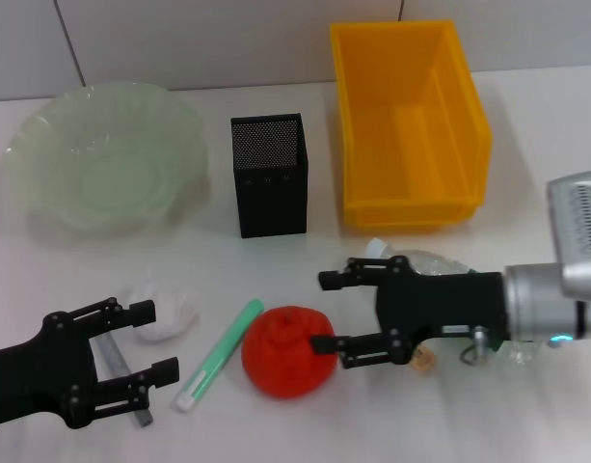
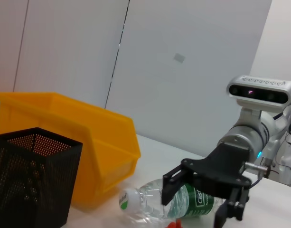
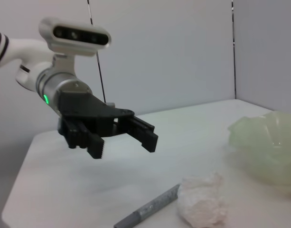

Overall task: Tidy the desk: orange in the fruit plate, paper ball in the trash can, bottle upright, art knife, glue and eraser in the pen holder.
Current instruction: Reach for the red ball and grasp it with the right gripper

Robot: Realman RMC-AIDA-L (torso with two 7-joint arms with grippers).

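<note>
Head view: right gripper [image 1: 326,312] fingers spread wide, lower one over the orange [image 1: 287,351].

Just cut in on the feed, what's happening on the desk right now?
Nothing is put away yet. The right gripper is open beside the orange, above the lying bottle. The left gripper is open near the paper ball, with the art knife under it and the glue next to it. The fruit plate, pen holder and trash can look empty from the head view.
</note>
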